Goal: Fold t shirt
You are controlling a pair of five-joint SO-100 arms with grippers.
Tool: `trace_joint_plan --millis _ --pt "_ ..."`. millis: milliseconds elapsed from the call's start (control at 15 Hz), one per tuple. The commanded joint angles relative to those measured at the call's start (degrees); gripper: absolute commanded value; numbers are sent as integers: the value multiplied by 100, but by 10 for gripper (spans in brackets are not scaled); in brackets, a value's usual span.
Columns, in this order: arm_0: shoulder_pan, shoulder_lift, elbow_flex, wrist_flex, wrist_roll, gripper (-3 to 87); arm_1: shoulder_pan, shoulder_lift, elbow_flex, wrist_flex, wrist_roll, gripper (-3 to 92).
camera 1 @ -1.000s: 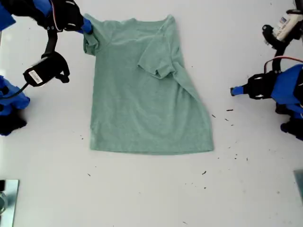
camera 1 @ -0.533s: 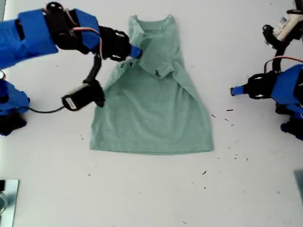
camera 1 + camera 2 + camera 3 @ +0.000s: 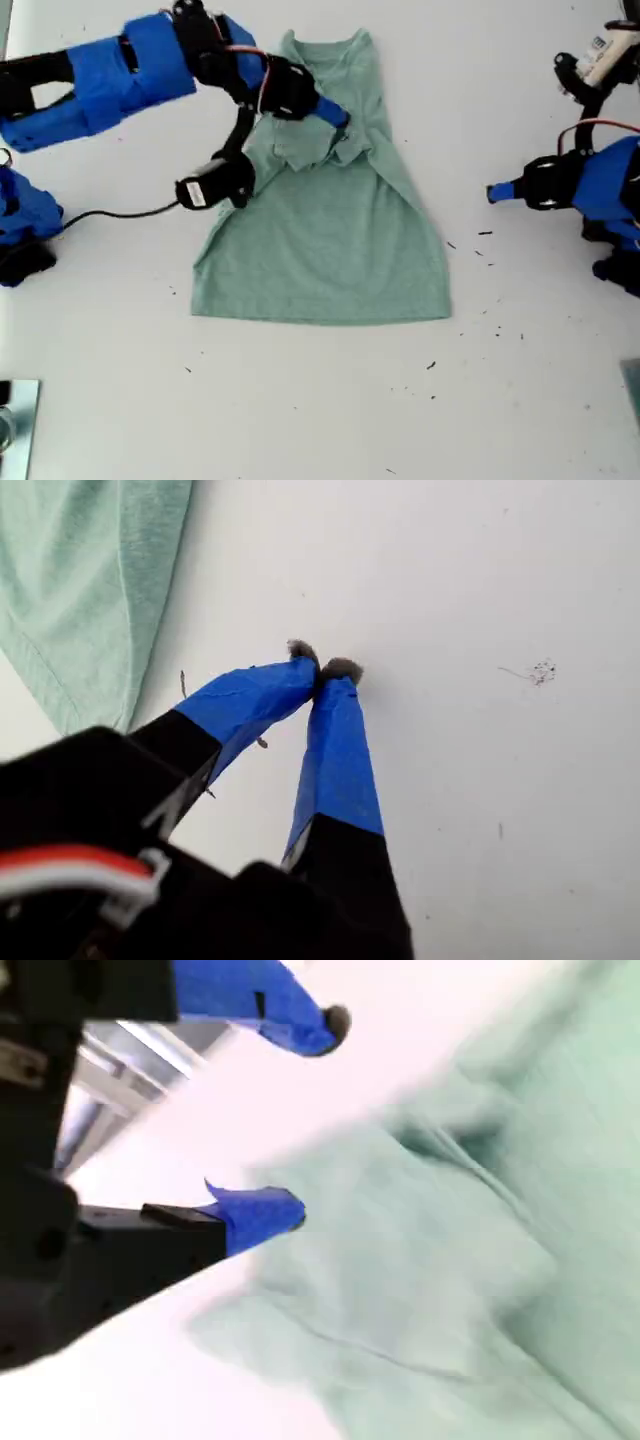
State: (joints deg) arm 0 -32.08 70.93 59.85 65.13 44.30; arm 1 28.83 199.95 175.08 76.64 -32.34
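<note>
The second claw (image 3: 290,1120) stands open over the shirt's upper chest, holding nothing; its wrist view is blurred, but a clear gap shows between the two blue fingers, with pale green cloth beyond them. In the exterior view this claw (image 3: 335,115) sits at about 12 o'clock from the picture's centre, its arm reaching in from the 9 o'clock edge. The first claw (image 3: 322,670) is closed with its tips touching and grips nothing, only bare white counter (image 3: 500,810) beneath and a shirt hem at the edge of its view. In the exterior view it (image 3: 497,192) rests at 3 o'clock, well apart from the cloth.

The shirt (image 3: 320,240) lies flat on the counter (image 3: 320,420) near the middle of the exterior view, neck toward 12 o'clock and hem toward 6. Both sleeves appear turned inward, meeting in a bunch on the chest just by the open claw, so the top is narrow and the body flares down to the hem.

Judged from this, the sleeve folds look done. What seems left is bringing the long sides in, or folding hem to neck, and smoothing the bunched chest
</note>
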Motion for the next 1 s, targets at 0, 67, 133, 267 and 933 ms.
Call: trace_joint_plan --millis 0,67,133,267,933 --pt "-220 2602 1099 290 132 139 -35 79 246 -18 70 25" --pt "-229 3771 2610 -79 97 84 -35 79 246 -18 70 25" --pt "-167 5212 4597 -835 -123 16 -35 79 246 -18 70 25" --pt "97 8191 8244 -1811 -932 -2 -26 79 246 -18 70 25" --pt "1143 13474 12639 -765 -2628 -2 -1529 -5115 -5862 1143 422 327"
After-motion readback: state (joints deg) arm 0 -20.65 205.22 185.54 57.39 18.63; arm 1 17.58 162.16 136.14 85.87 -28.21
